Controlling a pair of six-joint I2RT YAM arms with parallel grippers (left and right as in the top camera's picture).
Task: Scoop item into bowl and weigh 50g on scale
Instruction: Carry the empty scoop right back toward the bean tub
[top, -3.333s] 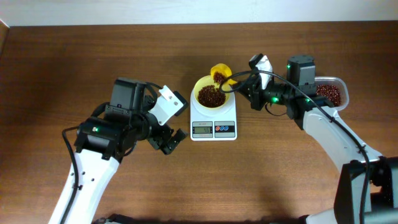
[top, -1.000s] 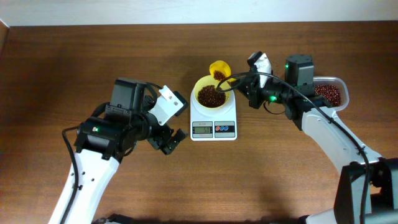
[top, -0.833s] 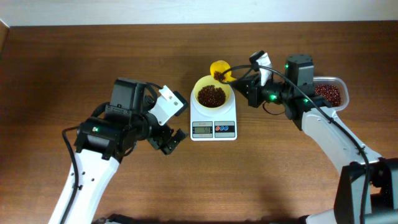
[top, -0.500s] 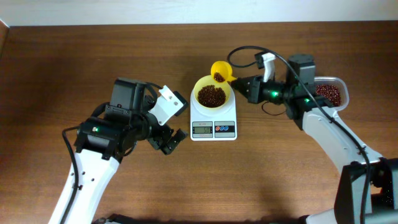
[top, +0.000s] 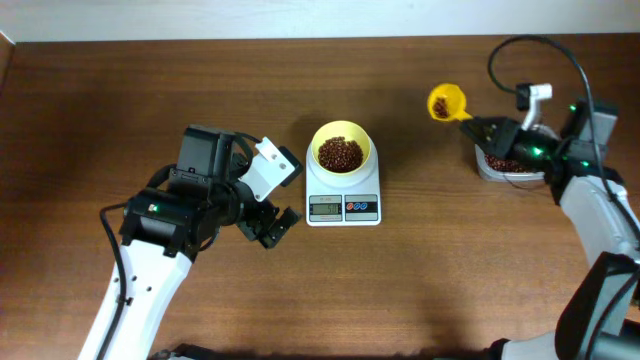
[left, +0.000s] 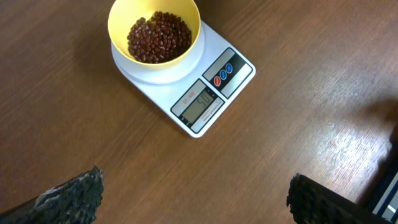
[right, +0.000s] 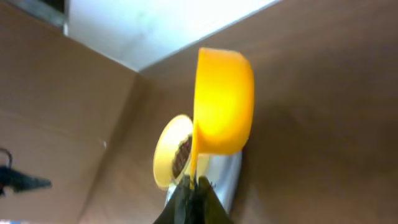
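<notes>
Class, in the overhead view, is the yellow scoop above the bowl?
No, the scoop hangs well to the right of the bowl, clear of it.

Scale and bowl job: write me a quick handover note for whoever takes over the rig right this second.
The left gripper is open and empty, hovering over the table beside the scale.
The right gripper is shut on the scoop, held in the air away from the bowl, near the tub.
The bowl sits on the scale with beans in it.
Done: beans are in the bowl. The display seems to read about fifty, but it is blurry.
Left: confirm the reading, adjust the beans if it is off, then park the scoop.
</notes>
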